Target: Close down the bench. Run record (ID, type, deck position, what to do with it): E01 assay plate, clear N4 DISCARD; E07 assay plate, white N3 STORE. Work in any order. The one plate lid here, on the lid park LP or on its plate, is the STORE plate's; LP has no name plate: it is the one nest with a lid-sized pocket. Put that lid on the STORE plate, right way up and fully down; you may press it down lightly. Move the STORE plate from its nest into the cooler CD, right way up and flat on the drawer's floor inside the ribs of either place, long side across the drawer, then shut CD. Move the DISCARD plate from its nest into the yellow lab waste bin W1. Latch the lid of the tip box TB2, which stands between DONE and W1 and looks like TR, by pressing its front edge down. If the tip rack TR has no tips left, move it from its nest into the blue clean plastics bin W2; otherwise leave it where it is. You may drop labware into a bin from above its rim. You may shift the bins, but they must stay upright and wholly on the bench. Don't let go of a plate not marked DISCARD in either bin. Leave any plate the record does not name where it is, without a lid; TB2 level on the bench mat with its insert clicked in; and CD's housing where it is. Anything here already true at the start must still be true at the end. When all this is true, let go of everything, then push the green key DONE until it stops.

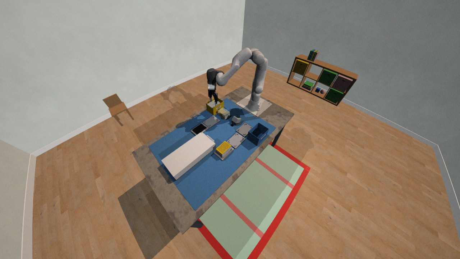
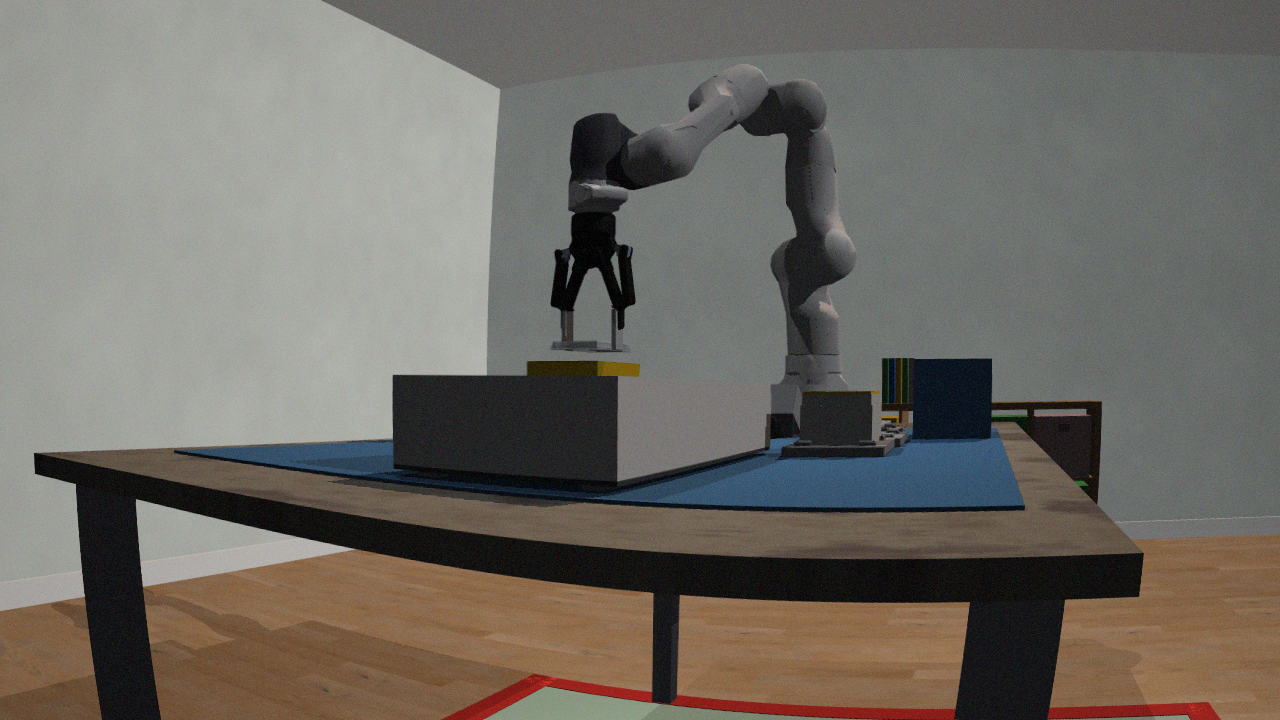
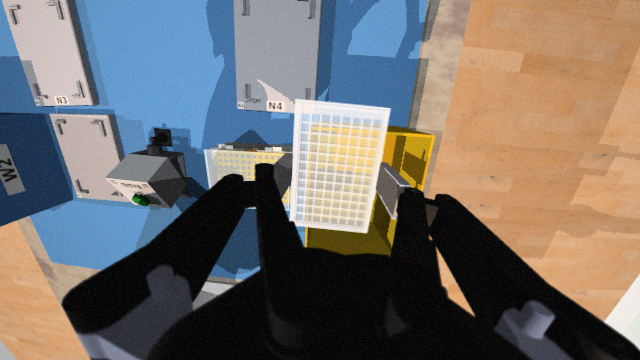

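Observation:
My gripper (image 3: 334,170) (image 2: 590,333) (image 1: 214,98) is shut on the clear assay plate (image 3: 340,165) (image 2: 588,345). It holds the plate level, by its long sides, a little above the rim of the yellow bin W1 (image 3: 410,150) (image 1: 212,108) (image 2: 581,368). In the wrist view the plate covers most of the bin's opening. The nest N4 (image 3: 277,55) and the nest N3 (image 3: 50,50) are bare. The tip box TB2 (image 3: 245,165) (image 1: 224,113) stands beside W1, yellow tips showing under its clear lid. The DONE housing (image 3: 145,180) carries its green key (image 3: 141,200).
The blue bin W2 (image 3: 25,170) (image 1: 258,133) (image 2: 950,398) stands at the mat's other side. The white cooler CD (image 1: 188,154) (image 2: 572,425) looks shut. The tip rack TR (image 1: 223,148) shows a yellow top. The dark-pocketed nest (image 1: 198,129) lies near the cooler. The table edge runs just beyond W1.

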`<state>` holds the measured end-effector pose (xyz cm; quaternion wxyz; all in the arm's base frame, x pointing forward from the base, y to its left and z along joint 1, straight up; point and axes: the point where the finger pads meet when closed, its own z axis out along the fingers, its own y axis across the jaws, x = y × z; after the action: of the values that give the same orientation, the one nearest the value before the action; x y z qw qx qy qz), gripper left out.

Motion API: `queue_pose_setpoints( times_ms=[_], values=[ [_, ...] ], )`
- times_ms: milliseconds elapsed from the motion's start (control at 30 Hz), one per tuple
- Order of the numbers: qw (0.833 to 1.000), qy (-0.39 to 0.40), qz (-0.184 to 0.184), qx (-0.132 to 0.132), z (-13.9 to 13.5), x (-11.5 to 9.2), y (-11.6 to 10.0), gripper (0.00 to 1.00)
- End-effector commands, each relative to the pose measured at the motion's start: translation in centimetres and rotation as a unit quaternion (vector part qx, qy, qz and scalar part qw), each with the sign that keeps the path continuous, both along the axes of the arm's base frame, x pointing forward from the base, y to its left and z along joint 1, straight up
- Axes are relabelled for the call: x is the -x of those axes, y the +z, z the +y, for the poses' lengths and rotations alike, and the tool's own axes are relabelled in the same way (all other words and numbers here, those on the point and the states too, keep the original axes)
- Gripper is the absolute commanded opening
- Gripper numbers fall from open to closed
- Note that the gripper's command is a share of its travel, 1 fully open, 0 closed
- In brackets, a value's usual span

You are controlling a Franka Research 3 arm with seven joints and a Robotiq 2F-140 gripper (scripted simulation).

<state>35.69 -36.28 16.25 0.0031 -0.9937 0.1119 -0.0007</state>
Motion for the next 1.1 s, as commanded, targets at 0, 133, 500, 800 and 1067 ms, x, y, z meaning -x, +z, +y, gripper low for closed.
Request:
queue_pose_setpoints(
  times_ms=[0, 133, 500, 800, 1067],
  values=[
    [1.000, 0.015, -0.003, 0.002, -0.5, 0.8, 0.1, 0.00],
    [1.000, 0.015, -0.003, 0.002, -1.0, 1.8, 0.1, 0.00],
    [1.000, 0.015, -0.003, 0.002, -2.0, 4.0, 0.1, 0.00],
    [1.000, 0.015, -0.003, 0.002, -2.6, 5.4, 0.0, 0.00],
    [1.000, 0.015, -0.003, 0.002, -2.6, 5.4, 0.0, 0.00]
  ],
)
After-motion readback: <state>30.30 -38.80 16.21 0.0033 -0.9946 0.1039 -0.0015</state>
